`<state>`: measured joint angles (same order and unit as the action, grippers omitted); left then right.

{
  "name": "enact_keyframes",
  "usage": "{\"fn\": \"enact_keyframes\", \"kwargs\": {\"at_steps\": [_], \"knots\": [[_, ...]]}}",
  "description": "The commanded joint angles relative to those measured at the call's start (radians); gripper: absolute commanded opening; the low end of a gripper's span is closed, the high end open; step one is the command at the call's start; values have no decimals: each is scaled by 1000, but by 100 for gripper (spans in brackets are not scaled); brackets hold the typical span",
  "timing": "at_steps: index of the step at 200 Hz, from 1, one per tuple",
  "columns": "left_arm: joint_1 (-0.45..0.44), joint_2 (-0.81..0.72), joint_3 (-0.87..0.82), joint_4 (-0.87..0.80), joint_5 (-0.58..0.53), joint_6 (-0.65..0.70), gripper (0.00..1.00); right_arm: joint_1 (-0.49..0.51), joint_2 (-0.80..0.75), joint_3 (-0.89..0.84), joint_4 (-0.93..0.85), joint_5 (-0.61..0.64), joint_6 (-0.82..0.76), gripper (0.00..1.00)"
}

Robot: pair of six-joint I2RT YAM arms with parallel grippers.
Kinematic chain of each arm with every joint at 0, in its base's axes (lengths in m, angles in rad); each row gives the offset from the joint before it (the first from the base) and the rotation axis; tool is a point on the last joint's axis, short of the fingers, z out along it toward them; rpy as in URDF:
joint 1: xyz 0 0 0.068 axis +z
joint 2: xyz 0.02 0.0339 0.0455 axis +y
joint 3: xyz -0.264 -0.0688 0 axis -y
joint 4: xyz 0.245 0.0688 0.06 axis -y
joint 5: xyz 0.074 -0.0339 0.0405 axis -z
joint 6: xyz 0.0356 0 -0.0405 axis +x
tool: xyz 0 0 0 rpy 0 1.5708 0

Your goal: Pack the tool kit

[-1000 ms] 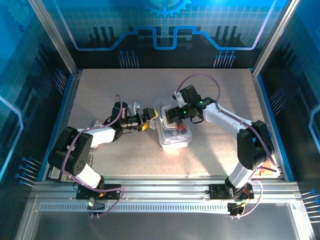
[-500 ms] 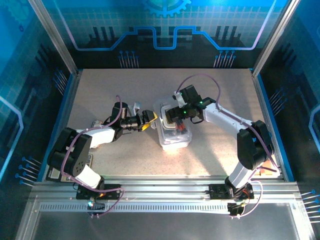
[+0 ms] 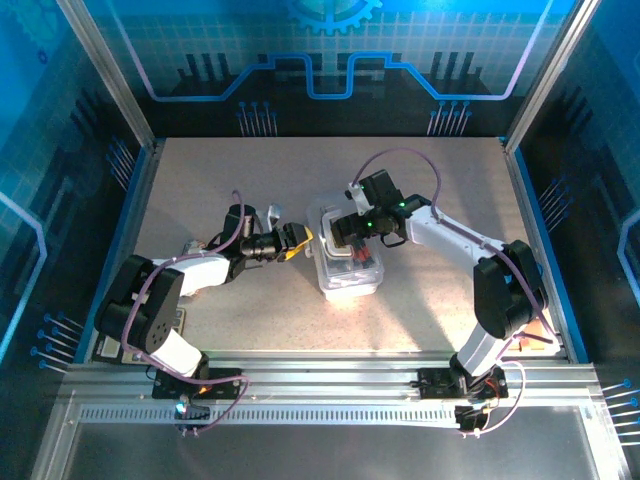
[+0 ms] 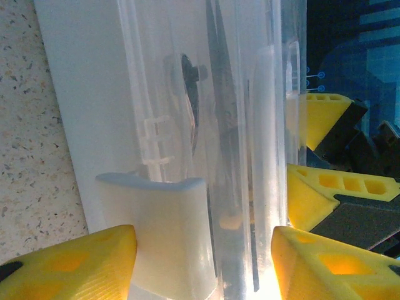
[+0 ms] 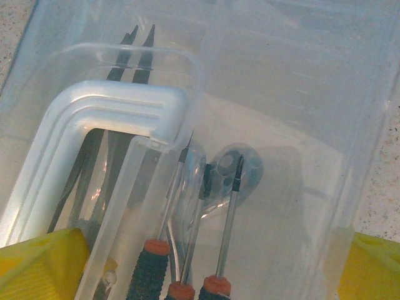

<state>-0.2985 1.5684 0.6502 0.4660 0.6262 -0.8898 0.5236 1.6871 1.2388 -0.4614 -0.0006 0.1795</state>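
The clear plastic case point(image 3: 350, 275) lies mid-table with tools inside. In the right wrist view, three screwdrivers point(image 5: 215, 250) with black grips and red collars lie in it, beside dark pointed tips point(image 5: 132, 53) and a round wrench head point(image 5: 232, 170). My right gripper point(image 3: 343, 240) hangs over the case, open wide, with a yellow fingertip point(image 5: 375, 269) at either side. My left gripper point(image 3: 300, 240) is at the case's left side. Its fingertips point(image 4: 69, 265) stand apart at the white latch point(image 4: 165, 231) and the clear rim point(image 4: 275, 156).
A grey flat thing point(image 3: 178, 320) lies by the left arm's base, partly under the arm. A small metal piece point(image 3: 272, 213) sits behind the left wrist. Blue walls and aluminium posts point(image 3: 110, 80) fence the speckled table point(image 3: 430, 300).
The left gripper's jaws have narrowed from wide open at the case's latch side. Both arms and the case have stayed nearly still.
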Motion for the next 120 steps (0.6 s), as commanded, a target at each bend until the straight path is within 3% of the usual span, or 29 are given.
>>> {"fn": "enact_keyframes", "kwargs": {"at_steps": [1,82,120], "knots": [[-8,-11,26,-16,18,9,57,36,84,-56,-216,-26,-48,98],[-7,1,26,-11,17,4,51,39,91,-57,-215,-26,-46,98],[-5,9,25,-2,20,0,38,39,92,-61,-214,-28,-47,99]]}}
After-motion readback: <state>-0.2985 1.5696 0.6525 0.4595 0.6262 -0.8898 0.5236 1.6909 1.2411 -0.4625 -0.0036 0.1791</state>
